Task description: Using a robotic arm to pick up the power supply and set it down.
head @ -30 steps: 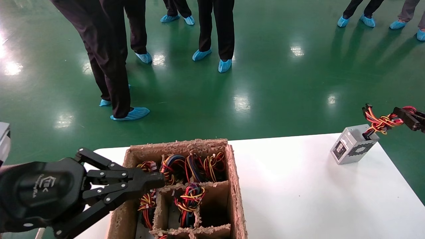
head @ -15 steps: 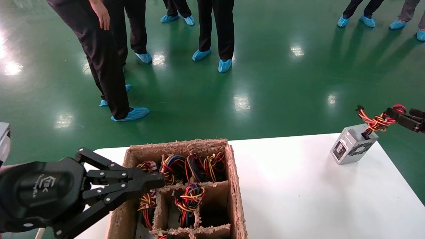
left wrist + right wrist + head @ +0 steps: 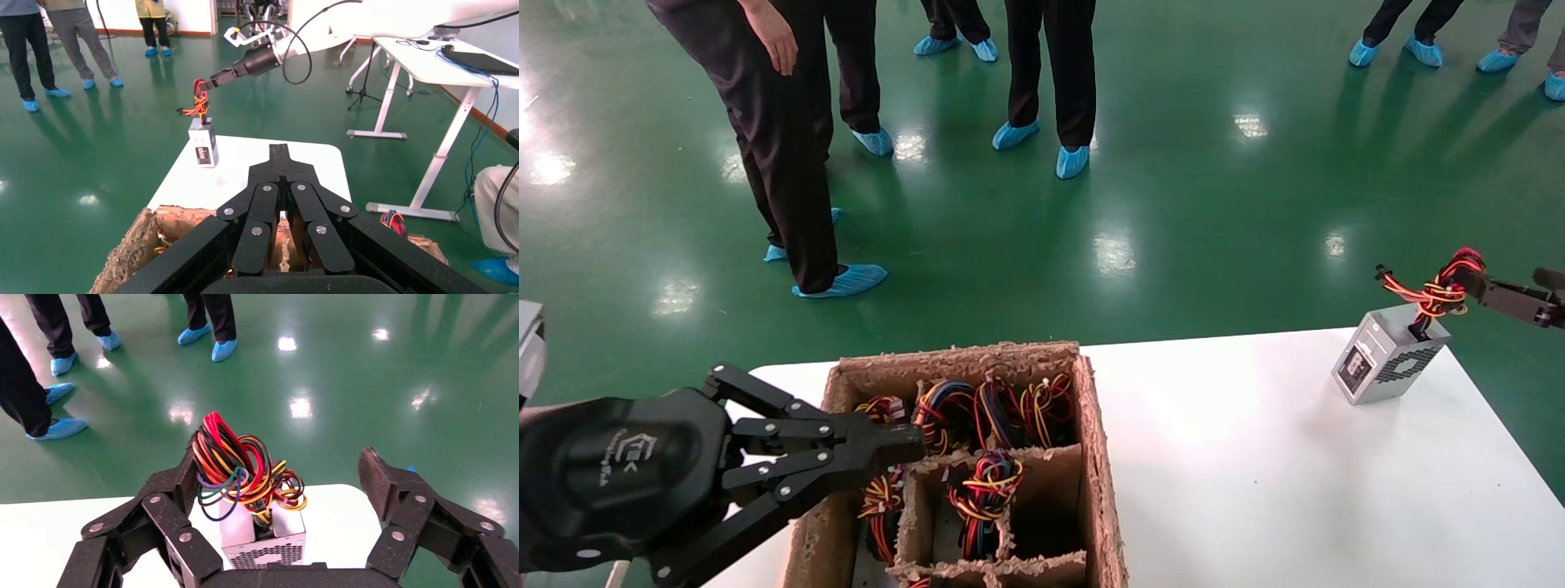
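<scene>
We see the power supply [image 3: 1387,364] standing on the white desk [image 3: 1254,474] near its far right corner, with its dark label face turned toward the middle of the desk and its perforated vent side toward the near edge. Its wire bundle [image 3: 1441,292] rises from the top of the box and leans out past the far edge. The right gripper [image 3: 287,478] hovers just above and behind the box at that corner, and from its own wrist view we find its jaws spread wide: one finger [image 3: 177,484] touches the side of the bundle [image 3: 238,468], while the other finger [image 3: 382,478] stands well apart from the wires, so nothing is clamped. From the left wrist view the same gripper [image 3: 211,82] reaches in from beyond the desk's far side, with the power supply [image 3: 203,142] upright below it. The left gripper [image 3: 891,449] sits at the near left of the desk, its fingers pressed together with nothing between them, the tip over the left edge of the brown fibre crate [image 3: 1095,457]. The crate stands against the near edge, and several coloured wire bundles [image 3: 985,482] lie in its compartments. Beyond the desk, people in blue shoe covers [image 3: 842,280] stand on the green floor [image 3: 1214,204].
</scene>
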Robot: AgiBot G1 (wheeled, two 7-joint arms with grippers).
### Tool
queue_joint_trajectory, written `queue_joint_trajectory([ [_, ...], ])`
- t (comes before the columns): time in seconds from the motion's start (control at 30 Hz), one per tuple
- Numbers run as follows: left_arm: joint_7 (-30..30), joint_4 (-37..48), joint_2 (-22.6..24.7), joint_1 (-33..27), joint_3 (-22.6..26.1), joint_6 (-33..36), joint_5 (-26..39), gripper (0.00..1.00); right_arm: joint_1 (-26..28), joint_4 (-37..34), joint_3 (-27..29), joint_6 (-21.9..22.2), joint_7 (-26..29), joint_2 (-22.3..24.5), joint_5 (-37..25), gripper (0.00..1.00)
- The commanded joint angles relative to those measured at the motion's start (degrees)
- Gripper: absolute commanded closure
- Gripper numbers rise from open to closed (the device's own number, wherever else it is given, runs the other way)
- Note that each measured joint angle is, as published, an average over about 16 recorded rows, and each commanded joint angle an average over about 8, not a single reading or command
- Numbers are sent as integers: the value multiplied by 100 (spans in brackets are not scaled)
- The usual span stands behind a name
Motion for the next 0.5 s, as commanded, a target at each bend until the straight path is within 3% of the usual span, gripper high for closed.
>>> queue_joint_trajectory([
  [0.03, 0, 0, 0, 0, 0, 0, 0, 100, -39, 48, -2, 3, 45, 1, 1, 0],
  [0.5, 0, 0, 0, 0, 0, 0, 0, 100, -341, 630, -6, 23, 450, 14, 43, 0],
])
